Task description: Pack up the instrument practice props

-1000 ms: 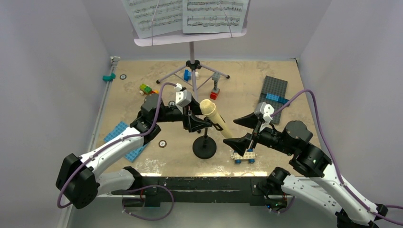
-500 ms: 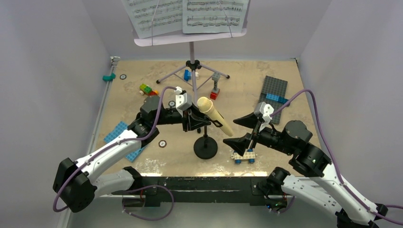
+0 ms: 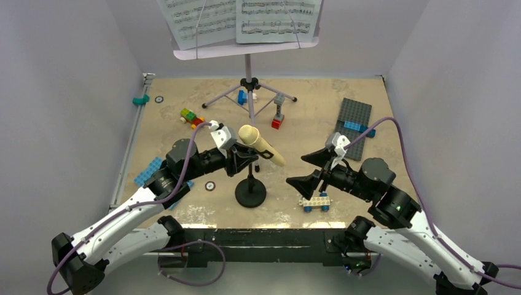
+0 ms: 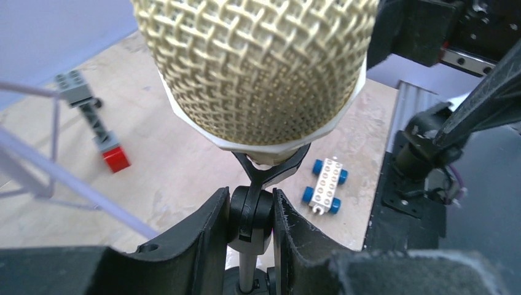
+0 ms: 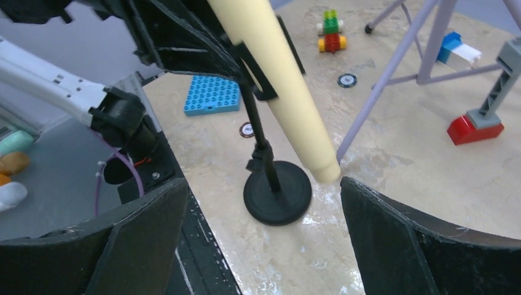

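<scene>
The cream-yellow toy microphone (image 3: 261, 145) sits tilted in the clip of the black round-base mic stand (image 3: 250, 194) near the table's front middle. My left gripper (image 3: 242, 161) is shut on the stand's top joint (image 4: 250, 212), just under the microphone head (image 4: 252, 67). My right gripper (image 3: 312, 169) is open and empty, to the right of the stand; its view shows the microphone handle (image 5: 279, 80) and the stand's base (image 5: 278, 192) ahead of it. The lilac music stand (image 3: 248, 52) with white sheet-music pages (image 3: 239, 18) stands at the back.
A white brick car with blue wheels (image 3: 315, 203) lies under my right gripper. Blue baseplate (image 3: 161, 182) at left, grey baseplate (image 3: 352, 118) at right. Loose coloured bricks (image 3: 190, 115) and a grey-red brick post (image 3: 278, 114) lie near the tripod legs (image 3: 228, 95).
My left gripper has pulled the mic stand with the microphone slightly to the left. The right gripper has shifted a little and stays open.
</scene>
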`<state>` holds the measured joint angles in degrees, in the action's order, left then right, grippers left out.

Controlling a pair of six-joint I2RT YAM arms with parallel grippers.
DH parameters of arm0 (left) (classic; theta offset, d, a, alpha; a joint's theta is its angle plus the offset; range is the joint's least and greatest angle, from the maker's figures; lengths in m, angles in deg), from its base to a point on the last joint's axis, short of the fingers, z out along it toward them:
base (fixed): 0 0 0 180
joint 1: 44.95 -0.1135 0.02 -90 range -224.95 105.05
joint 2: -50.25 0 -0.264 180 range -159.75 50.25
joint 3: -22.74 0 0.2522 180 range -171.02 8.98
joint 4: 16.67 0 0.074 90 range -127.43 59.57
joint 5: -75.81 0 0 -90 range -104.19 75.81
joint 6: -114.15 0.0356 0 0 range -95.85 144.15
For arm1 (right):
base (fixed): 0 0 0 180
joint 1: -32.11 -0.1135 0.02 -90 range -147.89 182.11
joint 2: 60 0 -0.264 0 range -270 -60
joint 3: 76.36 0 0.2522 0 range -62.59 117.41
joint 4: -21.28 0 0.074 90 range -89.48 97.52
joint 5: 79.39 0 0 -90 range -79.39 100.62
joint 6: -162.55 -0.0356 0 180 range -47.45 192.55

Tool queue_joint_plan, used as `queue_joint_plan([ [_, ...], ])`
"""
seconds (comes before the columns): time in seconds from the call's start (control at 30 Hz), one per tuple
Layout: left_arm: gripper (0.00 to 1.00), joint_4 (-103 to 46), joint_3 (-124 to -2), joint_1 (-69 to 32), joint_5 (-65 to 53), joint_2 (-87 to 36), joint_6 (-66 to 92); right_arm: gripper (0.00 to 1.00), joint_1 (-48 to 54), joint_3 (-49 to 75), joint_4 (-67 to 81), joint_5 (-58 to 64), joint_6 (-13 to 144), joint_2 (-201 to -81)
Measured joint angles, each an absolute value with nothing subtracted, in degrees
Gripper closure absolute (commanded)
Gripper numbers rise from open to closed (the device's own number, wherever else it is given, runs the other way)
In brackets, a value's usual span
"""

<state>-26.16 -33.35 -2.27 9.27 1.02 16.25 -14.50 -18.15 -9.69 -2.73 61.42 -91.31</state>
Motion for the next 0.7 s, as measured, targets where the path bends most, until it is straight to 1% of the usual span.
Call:
queue_joint_plan([
  [0.2,1.0,-29.4,-31.4,-0.5,-5.5,6.1,15.1,0.01,-14.5,-19.6,-9.0,5.1,54.6,-92.8],
  [0.4,1.0,-27.2,-28.4,3.0,-19.2,9.4,12.2,0.02,-14.5,-21.3,-5.3,4.7,49.0,-97.1],
  [0.57,1.0,-25.0,-27.0,7.3,-29.7,10.0,11.0,0.09,-14.5,-25.2,-0.1,1.9,45.5,-101.8],
  [0.7,1.0,-23.5,-26.9,11.4,-35.2,8.7,11.5,0.16,-14.5,-26.6,3.4,-0.9,44.1,-107.9],
])
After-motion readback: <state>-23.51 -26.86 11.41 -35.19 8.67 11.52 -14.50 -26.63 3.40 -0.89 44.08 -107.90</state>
